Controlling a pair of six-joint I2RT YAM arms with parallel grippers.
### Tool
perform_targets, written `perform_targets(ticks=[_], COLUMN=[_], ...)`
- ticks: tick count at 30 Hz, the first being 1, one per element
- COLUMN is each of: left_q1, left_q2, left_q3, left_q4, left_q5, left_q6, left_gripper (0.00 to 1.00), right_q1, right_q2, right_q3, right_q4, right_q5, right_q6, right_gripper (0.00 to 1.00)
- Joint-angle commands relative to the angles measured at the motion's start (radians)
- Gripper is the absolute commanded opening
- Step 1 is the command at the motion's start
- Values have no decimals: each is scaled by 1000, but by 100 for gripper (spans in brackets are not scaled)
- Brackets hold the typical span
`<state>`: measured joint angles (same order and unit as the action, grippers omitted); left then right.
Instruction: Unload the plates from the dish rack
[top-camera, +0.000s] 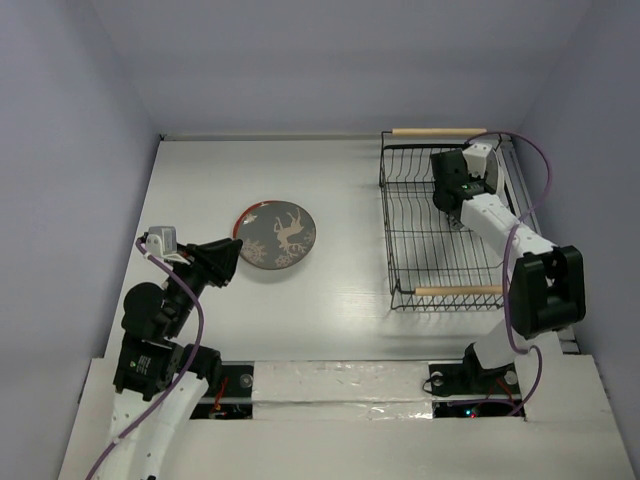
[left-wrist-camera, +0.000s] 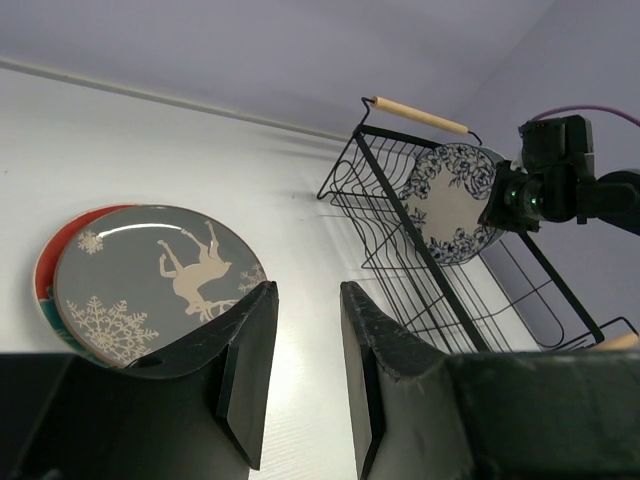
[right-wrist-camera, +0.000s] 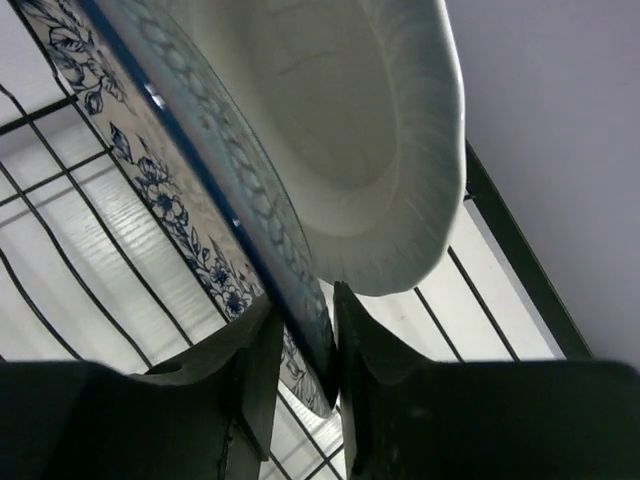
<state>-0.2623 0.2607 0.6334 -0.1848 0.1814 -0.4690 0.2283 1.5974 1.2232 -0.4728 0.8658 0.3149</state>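
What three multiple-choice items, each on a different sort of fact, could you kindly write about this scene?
1. Where is the grey deer plate? A in a gripper; B on the red plate on the table; C propped against the wall.
2. How many plates stand in the dish rack? A two; B three; C four.
3. How is the left gripper? A shut on a plate; B shut on a handle; C open, empty.
Key: 1 B, a red rim peeks from under it; 2 A, the right wrist view shows the blue-patterned plate and a pale plate behind it; 3 C, its fingers stand apart with nothing between.
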Motion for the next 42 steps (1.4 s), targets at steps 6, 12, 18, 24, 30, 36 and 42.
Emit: perform_targets(ticks=[6,12,18,24,30,36,42], left_q1=[-5,-5,-5,-5,-5,-5,-5], left_q2=[-11,-11,-9,-5,5,9,3], left_q3=[2,0,0,-1,-1,-1,0], left_q4=[33,34,36,36,38,39,36], left_q5=[-3,-2,0,1,3,3,-2], left_q6=[6,6,6,6,6,6,4], left_gripper=[29,29,29,29,29,31,32], right_q1=[-6,5,28,48,80,248,393], right_q2=[-109,-183,-303,-494,-654,-550,-306], right_q3=[48,70,104,122,43,-41,-38], right_q4=[20,0,-41,-46,124,394,684], right_q5=[45,64,-23,-210,-664,-904,-1019], right_q6=[-22,-46,-51,-37,94,269,435], right_gripper=[0,0,0,0,0,0,0])
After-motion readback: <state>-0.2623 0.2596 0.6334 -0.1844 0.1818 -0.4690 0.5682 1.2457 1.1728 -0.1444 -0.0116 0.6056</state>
